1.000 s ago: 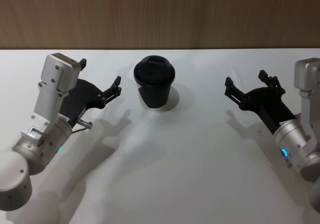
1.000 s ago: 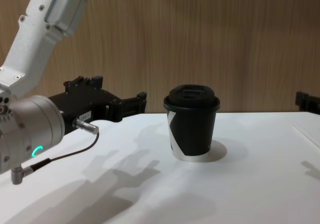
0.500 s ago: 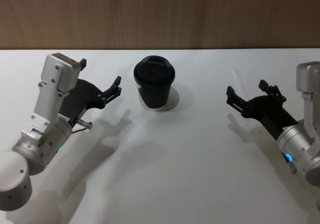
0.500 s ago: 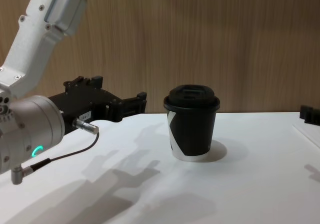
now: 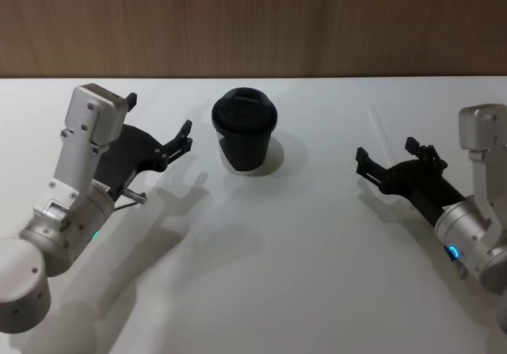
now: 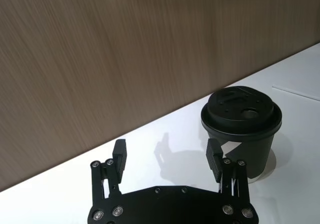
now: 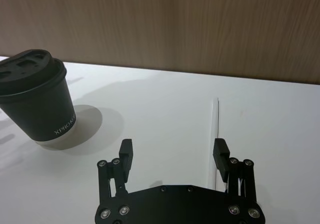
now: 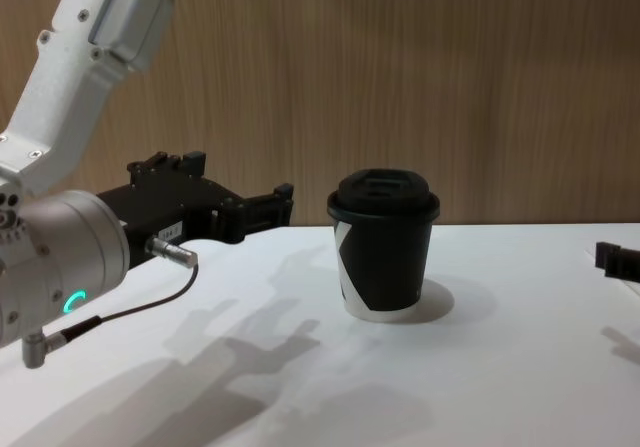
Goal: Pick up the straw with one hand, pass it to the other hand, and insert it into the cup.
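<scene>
I am holding the right tool (image 5: 386,152) wide open and empty, low over the bench (image 5: 277,251). The straw (image 7: 216,119) is lying flat just beyond it, well apart from the upright cup (image 5: 244,128). The left tool (image 5: 158,115) is hanging open and empty beside the cup.

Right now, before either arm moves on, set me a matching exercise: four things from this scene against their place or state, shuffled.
Column one
1. straw
2. cup
3. left gripper
4. right gripper

Column two
A. open, on the cup's left side
B. upright, lid on
C. open, next to the straw
D. lying flat, not held

Pairs: 1-D, 2-B, 3-A, 4-C
</scene>
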